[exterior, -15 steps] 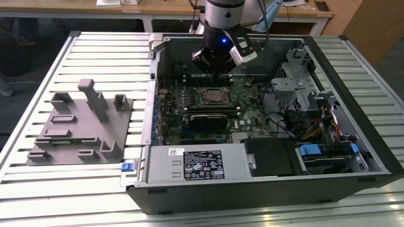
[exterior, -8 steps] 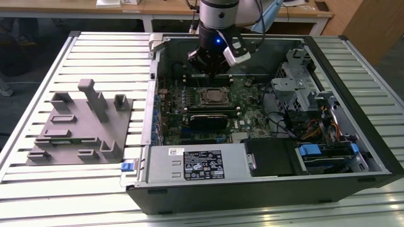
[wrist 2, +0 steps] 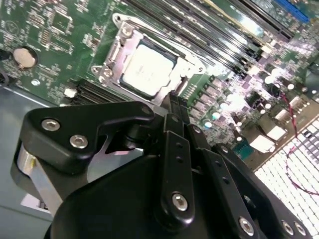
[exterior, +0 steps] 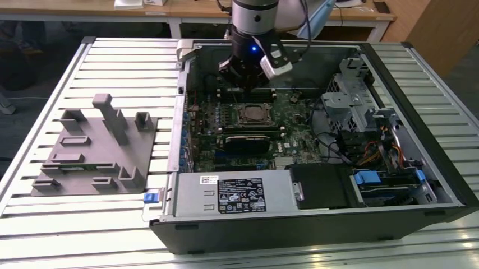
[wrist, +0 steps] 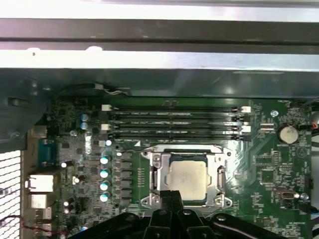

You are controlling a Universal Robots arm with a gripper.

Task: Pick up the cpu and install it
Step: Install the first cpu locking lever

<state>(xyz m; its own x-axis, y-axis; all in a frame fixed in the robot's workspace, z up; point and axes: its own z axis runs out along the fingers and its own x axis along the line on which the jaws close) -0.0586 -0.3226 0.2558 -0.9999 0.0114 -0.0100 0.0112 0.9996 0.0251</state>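
Observation:
The cpu (exterior: pixel 253 115) (wrist 2: pixel 148 71) (wrist: pixel 188 176), a small square chip with a pale silver top, lies flat inside the metal-rimmed socket frame (wrist: pixel 155 172) on the green motherboard (exterior: pixel 295 131). My gripper (exterior: pixel 248 88) hangs inside the open computer case, just above the board and beside the socket's edge. In both wrist views its two thin black fingers (wrist 2: pixel 177 112) (wrist: pixel 172 199) are pressed together with nothing between them. The gripper (wrist 2: pixel 175 99) (wrist: pixel 172 195) is apart from the chip.
A grey plastic fixture (exterior: pixel 97 145) with upright blocks stands on the slatted table at the exterior view's left. Inside the case (exterior: pixel 419 140) are memory slots (wrist: pixel 174 122), a power supply (exterior: pixel 232 193), a metal drive cage (exterior: pixel 351 95) and loose cables (exterior: pixel 374 148).

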